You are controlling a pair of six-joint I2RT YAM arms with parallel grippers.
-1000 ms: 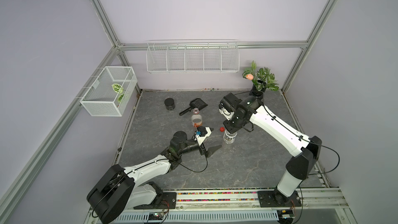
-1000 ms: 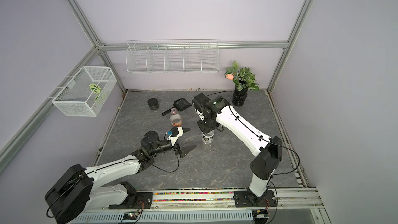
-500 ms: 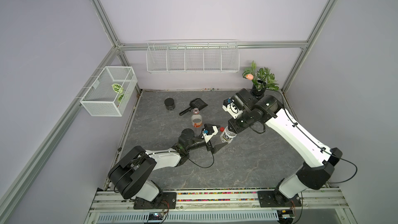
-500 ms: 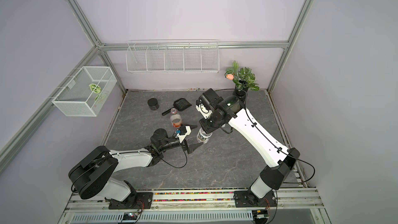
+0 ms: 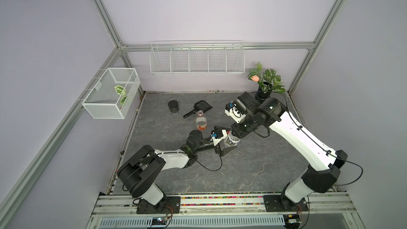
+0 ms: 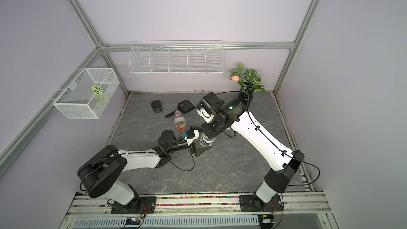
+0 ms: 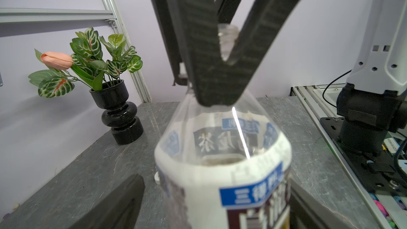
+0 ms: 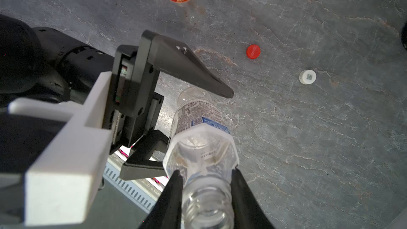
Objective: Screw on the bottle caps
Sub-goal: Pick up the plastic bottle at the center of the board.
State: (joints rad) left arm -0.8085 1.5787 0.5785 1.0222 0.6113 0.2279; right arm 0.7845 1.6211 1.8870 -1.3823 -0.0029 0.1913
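Clear plastic, the short bottle (image 8: 198, 115) stood upright on the bench (image 5: 253, 172) a second ago. Now the right tool (image 8: 206, 171), clamped on its bare neck, holds it tilted toward the left tool (image 5: 230, 138), which has swung in, jaws apart around the label. A hand-over looks near. The red cap (image 8: 253, 51) and white cap (image 8: 307, 77) lie loose on the bench, well apart from both tools.
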